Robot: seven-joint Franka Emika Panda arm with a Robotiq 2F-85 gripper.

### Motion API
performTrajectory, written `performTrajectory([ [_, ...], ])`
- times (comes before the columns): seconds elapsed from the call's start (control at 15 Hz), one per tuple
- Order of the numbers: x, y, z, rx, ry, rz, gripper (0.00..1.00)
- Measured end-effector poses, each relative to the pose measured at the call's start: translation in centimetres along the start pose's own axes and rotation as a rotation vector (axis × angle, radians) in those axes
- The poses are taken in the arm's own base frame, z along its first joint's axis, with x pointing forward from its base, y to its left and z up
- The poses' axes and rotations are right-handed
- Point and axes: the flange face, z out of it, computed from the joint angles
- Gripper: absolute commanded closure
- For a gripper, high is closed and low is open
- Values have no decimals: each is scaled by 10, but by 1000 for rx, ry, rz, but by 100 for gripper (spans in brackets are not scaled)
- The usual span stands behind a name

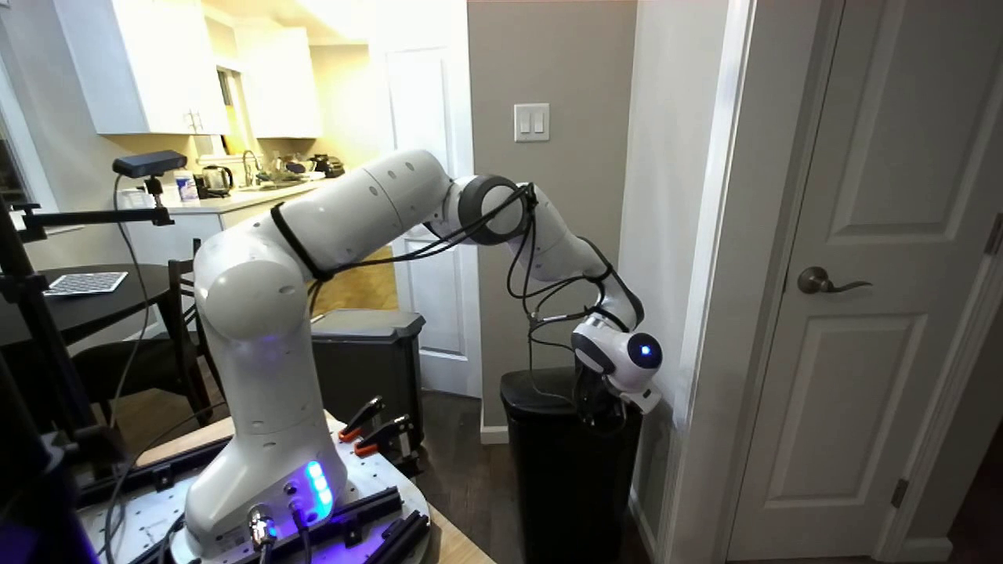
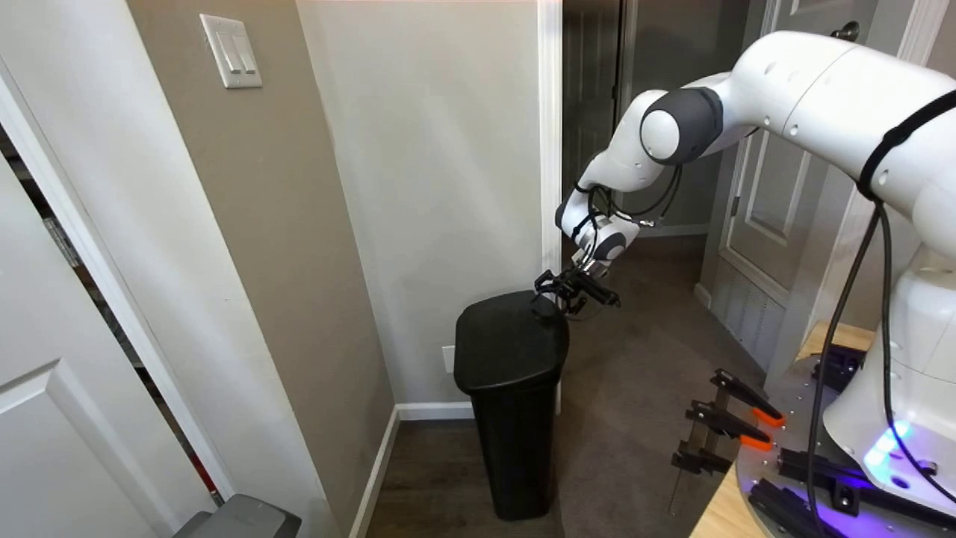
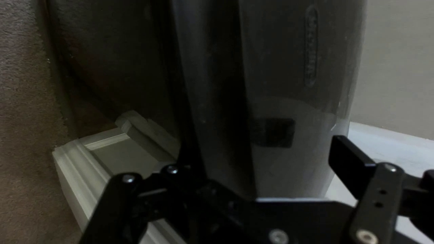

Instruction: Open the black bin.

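The black bin (image 1: 568, 478) stands against the wall with its flat lid (image 2: 511, 336) down, as both exterior views show. In the wrist view the bin (image 3: 288, 67) fills the middle, with embossed lettering and a dark rectangular patch on its surface. My gripper (image 2: 573, 290) is at the lid's edge, on the side near the doorway, partly over the lid. In the wrist view the gripper (image 3: 266, 156) is open, its fingers wide apart, one towards each side of the bin's edge. I cannot tell whether a finger touches the bin. The gripper is dark and blurred in an exterior view (image 1: 599, 399).
The wall (image 2: 441, 187) and its corner are close beside the bin. A grey bin (image 1: 364, 352) stands behind the arm's base. Clamps with orange tips (image 2: 736, 422) stick out from the base table's edge. White door trim (image 2: 551, 134) rises close to the gripper. Cables hang from the arm.
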Motion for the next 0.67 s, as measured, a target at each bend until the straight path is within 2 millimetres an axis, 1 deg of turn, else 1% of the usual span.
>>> performTrajectory([
  [0.4, -11, -23, -21, -14, 21, -11, 0],
  [0.67, -16, -45, -33, -23, 49, -31, 0],
])
